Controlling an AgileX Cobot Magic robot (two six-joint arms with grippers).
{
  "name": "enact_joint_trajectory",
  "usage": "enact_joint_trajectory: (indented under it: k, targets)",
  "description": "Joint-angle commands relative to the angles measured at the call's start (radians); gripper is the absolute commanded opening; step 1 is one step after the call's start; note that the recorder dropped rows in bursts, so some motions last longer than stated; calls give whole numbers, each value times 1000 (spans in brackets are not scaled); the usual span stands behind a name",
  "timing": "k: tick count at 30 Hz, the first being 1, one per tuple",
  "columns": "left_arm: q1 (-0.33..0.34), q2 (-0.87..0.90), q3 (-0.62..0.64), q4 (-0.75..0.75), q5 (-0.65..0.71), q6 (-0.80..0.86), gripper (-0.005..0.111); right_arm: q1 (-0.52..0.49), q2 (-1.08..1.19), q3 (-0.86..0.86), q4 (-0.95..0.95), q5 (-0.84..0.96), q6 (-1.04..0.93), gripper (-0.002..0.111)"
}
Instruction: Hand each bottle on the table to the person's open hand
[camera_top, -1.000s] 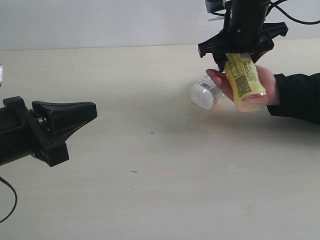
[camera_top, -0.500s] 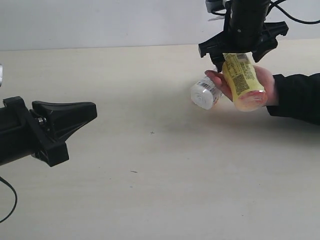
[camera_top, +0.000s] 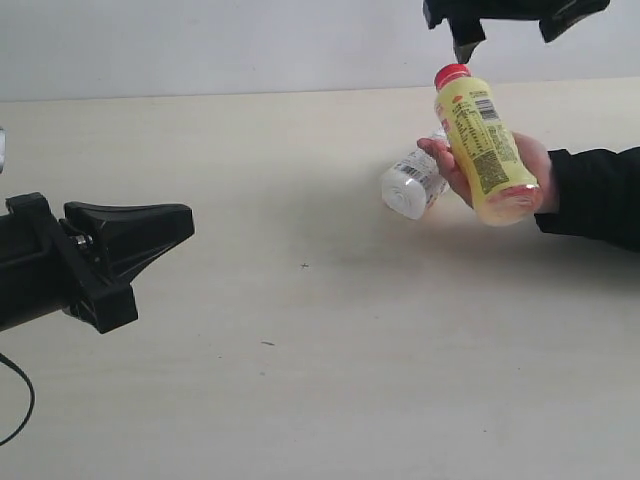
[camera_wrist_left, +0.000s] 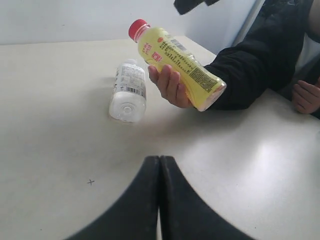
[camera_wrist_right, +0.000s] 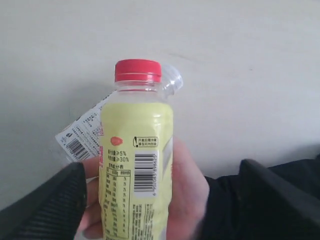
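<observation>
resting in the person's hand (camera_top: 541, 168), yellow bottle (camera_top: 486, 145) tilts cap-up toward the spread right claw (camera_top: 512, 24); left claw (camera_wrist_left: 160, 192) pressed together.

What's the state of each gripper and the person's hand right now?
Left gripper: closed, holding nothing.
Right gripper: open, above the yellow bottle, not touching it.
Person's hand: holding the yellow bottle.

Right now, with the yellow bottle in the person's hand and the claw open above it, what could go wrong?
The yellow bottle lies tilted in the hand, fingers only partly around it, so it might slip onto the table. The right claw hangs open close above the red cap; a low sideways move could knock bottle or fingers. The clear white-label bottle lies on its side by the fingertips and could roll if nudged.
</observation>
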Motion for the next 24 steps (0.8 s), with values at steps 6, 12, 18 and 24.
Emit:
enact_joint_trajectory:
  k: [6, 12, 18, 24]
  targets:
    - [2, -4, 3, -4, -2, 4, 0, -4, -181, 63, 116, 65, -140, 38]
    - [2, -4, 3, -4, -2, 4, 0, -4, -314, 242, 200, -62, -211, 0]
    - [2, -4, 3, -4, -2, 4, 0, -4, -520, 456, 273, -348, -215, 0]
    - [2, -4, 3, -4, -2, 4, 0, -4, -713, 738, 448, -654, -307, 0]
